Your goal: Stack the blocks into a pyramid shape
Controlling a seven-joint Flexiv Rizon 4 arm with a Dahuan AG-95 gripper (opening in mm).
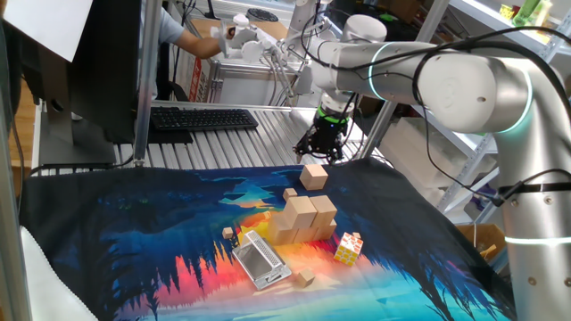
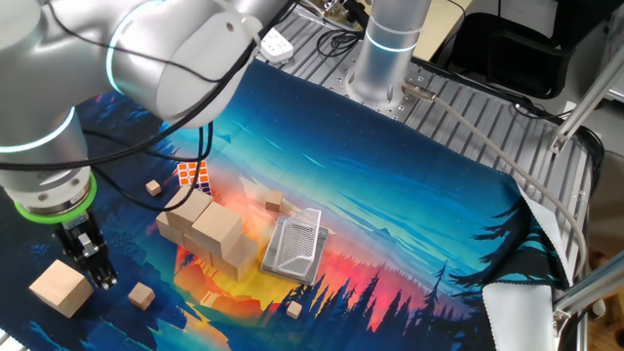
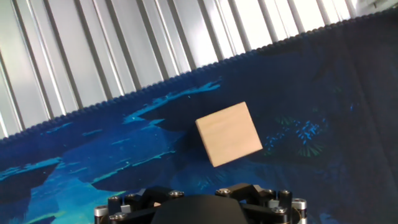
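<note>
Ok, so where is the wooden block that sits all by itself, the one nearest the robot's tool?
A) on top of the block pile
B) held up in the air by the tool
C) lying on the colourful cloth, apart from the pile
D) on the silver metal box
C: the lone block rests flat on the cloth, away from the stacked blocks, with the open tool above and beside it, not gripping it.
</note>
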